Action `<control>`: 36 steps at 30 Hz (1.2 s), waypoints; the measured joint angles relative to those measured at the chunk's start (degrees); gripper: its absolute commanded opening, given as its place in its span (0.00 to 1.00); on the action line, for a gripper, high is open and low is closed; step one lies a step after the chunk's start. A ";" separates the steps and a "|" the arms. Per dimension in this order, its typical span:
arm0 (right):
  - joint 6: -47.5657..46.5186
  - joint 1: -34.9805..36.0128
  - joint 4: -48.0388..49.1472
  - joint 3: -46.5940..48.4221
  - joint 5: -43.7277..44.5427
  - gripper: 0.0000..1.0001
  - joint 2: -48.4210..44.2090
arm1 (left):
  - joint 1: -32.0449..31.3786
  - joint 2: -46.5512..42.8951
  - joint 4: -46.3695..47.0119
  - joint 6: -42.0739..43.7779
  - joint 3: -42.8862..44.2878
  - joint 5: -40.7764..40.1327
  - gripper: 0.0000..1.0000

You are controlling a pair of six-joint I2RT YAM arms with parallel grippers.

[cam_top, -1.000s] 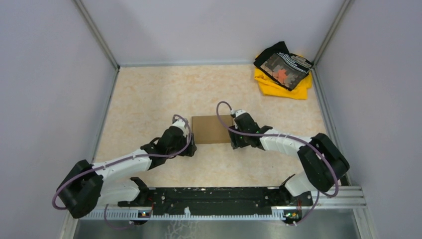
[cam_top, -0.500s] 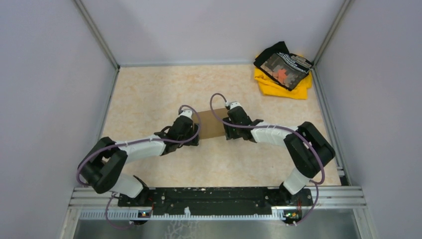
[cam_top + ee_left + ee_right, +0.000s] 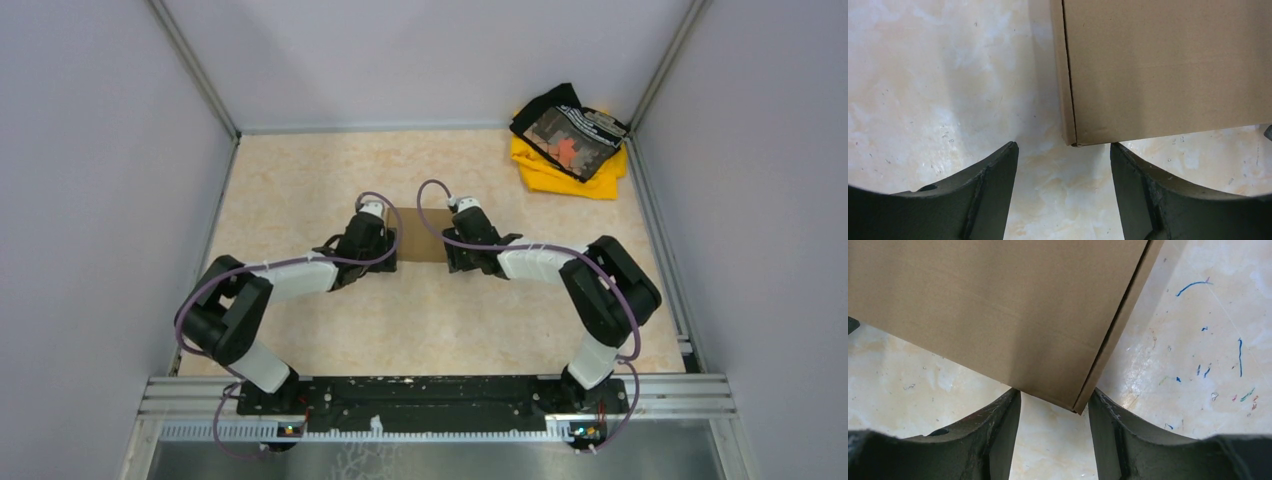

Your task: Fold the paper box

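Squarely flanks the paper box, resting centrally on the counter, with left tool and right tool both spread apart, clamping nothing; looks light, stiff, easily creased; best pinched at near corners

- pale lilac-grey walls close in the top, left and right of the frame
- beige marbled tabletop fills the centre, evenly lit
- silver aluminium rail crosses the bottom
- blue pen scribbles at upper right, right wrist view
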 measured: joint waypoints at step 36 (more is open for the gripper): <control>-4.07 -14.01 -9.16 -5.22 -3.04 0.99 -48.85 | 8.31 -38.53 -12.22 1.88 -1.27 -6.56 0.99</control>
